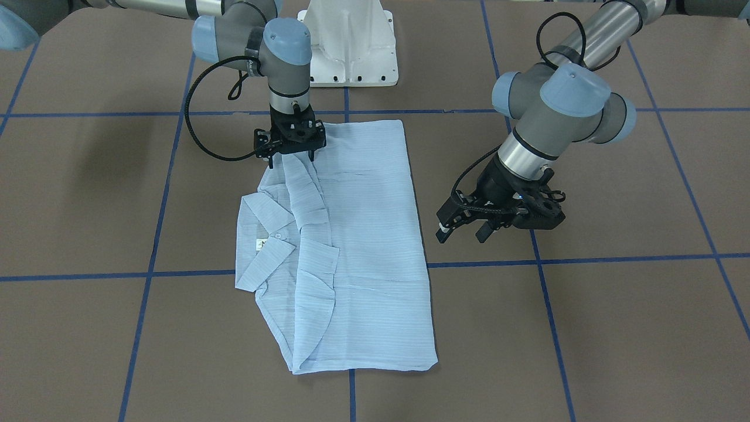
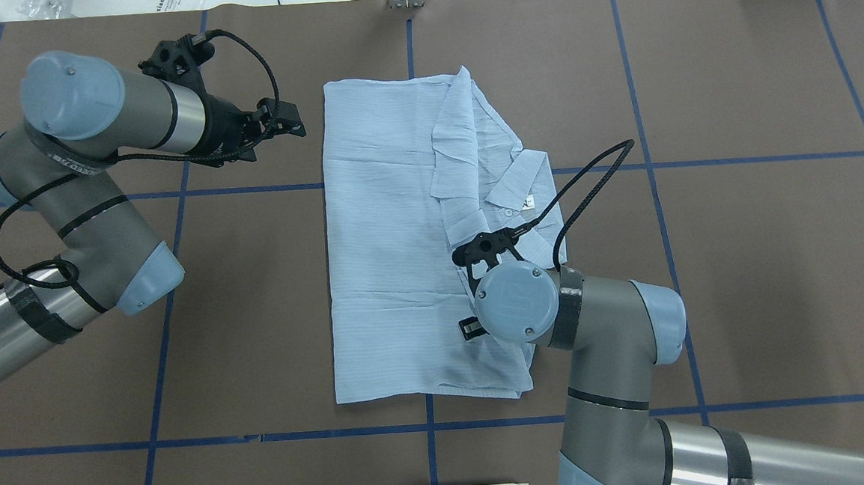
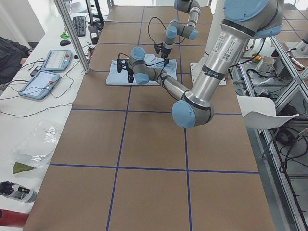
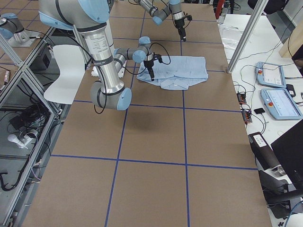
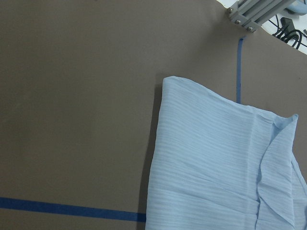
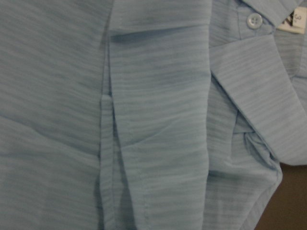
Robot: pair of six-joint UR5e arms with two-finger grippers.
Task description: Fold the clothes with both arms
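**Shirt**: lies flat at mid-surface, folded into a long rectangle. The collar is on its right side and a sleeve is laid along the front. The tucked-in shape probably prepares it for a crosswise fold.

**Right claw**: points straight down over the shirt's near right part, at the near end of the sleeve fold. The jaws stand well apart with cloth between the tips. I cannot tell whether the tips press the cloth or hang just above it, and nothing is lifted. Probably placed to pinch that edge.

**Left claw**: tilted, off the cloth, over bare surface just beside the shirt's far left corner. The jaws are spread and hold nothing. Probably waiting to take that corner, so both ends can be lifted together.
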